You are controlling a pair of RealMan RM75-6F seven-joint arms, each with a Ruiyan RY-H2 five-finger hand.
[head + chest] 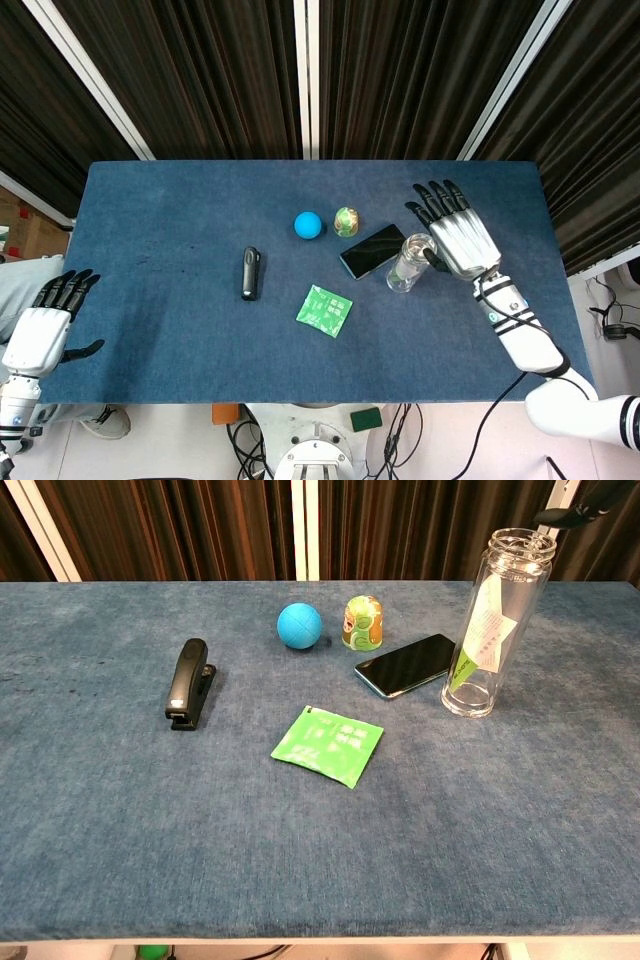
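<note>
Right hand (458, 235) hovers with fingers spread just beside the top of the upright clear bottle (494, 620), holding nothing; chest view cuts it off to a dark fingertip sliver. The bottle stands right of the phone (408, 664). Left hand (40, 328), fingers apart and holding nothing, sits off the table's (150, 300) left edge, partly cropped.

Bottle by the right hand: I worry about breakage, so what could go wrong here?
The tall clear bottle stands upright with the right hand open at its top; a sideways nudge could tip it. The phone lies right beside its base, so a fall might strike it.
</note>
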